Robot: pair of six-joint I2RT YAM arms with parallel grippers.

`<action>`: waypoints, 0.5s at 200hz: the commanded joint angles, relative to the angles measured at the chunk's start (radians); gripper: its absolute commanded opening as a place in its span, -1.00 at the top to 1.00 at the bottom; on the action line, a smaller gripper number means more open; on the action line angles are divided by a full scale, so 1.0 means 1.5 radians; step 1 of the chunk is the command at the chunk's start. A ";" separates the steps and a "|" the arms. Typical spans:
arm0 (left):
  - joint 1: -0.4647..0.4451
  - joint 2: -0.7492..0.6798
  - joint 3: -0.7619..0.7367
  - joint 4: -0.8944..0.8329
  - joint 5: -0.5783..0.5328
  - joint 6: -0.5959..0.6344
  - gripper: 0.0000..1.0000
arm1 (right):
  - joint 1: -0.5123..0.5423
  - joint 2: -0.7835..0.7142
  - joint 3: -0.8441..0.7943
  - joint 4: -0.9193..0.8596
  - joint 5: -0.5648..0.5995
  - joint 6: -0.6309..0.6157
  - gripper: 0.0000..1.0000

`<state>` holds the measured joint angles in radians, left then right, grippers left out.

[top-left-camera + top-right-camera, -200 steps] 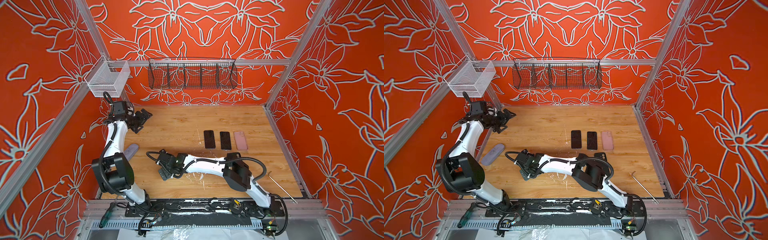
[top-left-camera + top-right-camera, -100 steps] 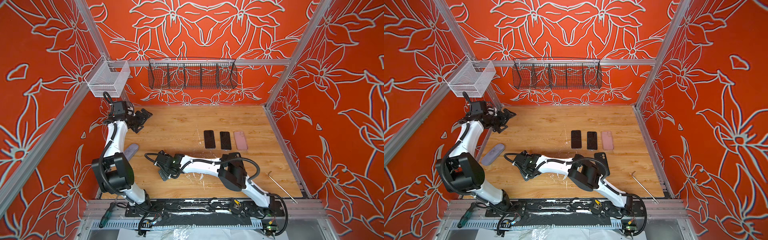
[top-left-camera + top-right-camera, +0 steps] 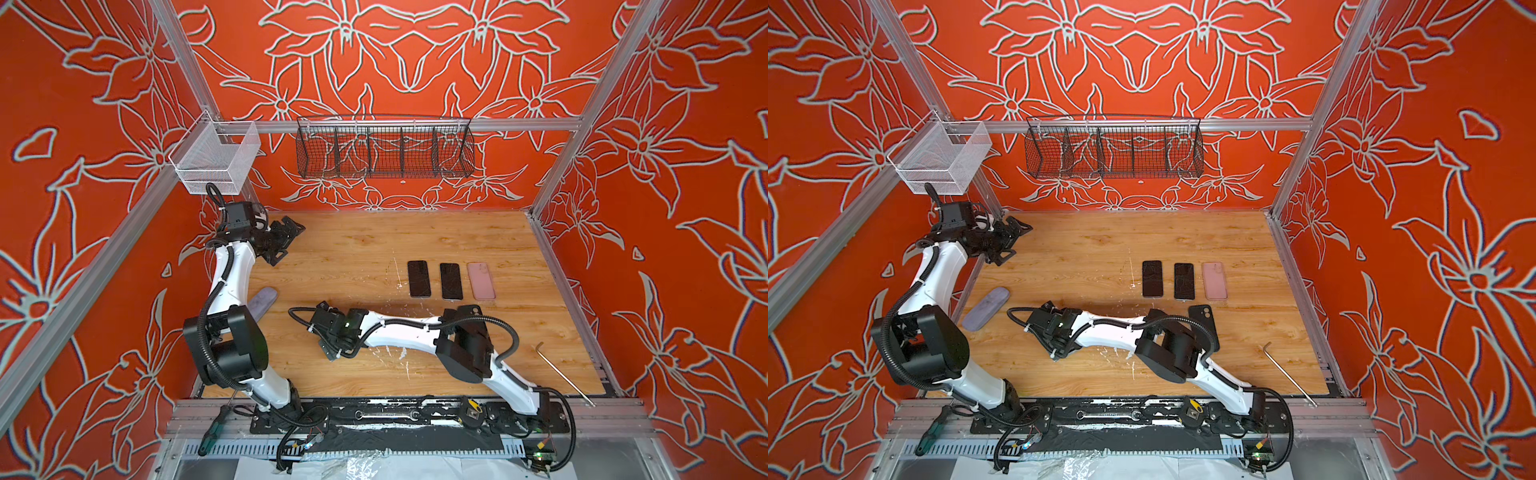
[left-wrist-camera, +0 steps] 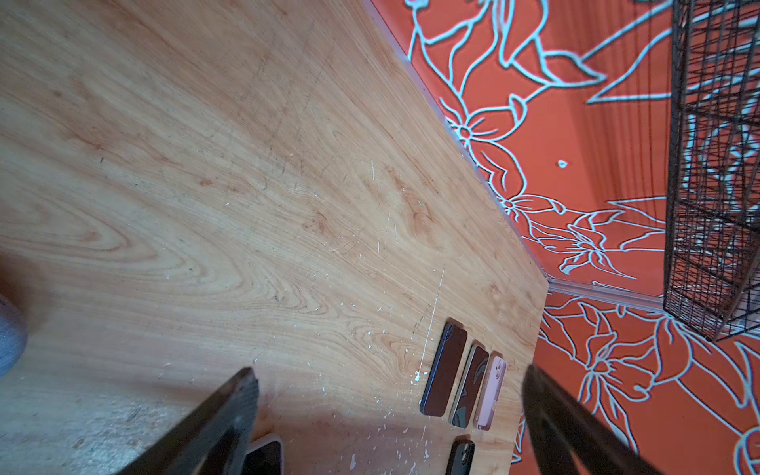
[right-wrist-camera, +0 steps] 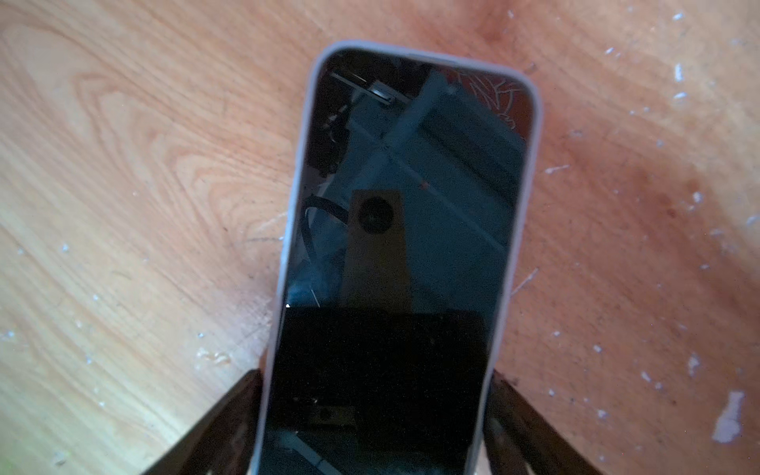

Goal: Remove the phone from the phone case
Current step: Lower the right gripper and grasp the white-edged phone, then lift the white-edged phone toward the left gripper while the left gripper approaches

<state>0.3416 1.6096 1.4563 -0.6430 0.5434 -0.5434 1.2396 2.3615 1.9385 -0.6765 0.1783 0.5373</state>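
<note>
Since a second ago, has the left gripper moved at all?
No. The left gripper hangs where it was, just below the white mesh basket in both top views, jaws open as before.

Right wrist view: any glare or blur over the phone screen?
Right wrist view: the phone screen is a dark mirror of what hangs above it, with no blown-out glare; its pale case rim is soft; the right gripper jaws are dark and out of focus. Left wrist view: the table grain is sharp.
</note>
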 commanded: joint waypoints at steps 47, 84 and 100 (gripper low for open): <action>0.006 0.000 -0.005 -0.002 0.003 -0.002 -0.94 | -0.007 0.002 -0.028 -0.007 0.037 -0.052 -0.19; 0.004 -0.010 -0.032 0.020 -0.008 -0.025 -0.94 | -0.031 -0.030 -0.067 0.027 0.021 -0.063 -0.19; 0.000 -0.014 -0.037 0.019 0.001 -0.031 -0.94 | -0.039 -0.048 -0.088 0.048 0.020 -0.071 -0.19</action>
<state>0.3424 1.6077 1.4223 -0.6247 0.5381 -0.5663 1.2228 2.3260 1.8664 -0.5930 0.1654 0.4713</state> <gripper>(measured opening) 0.971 0.750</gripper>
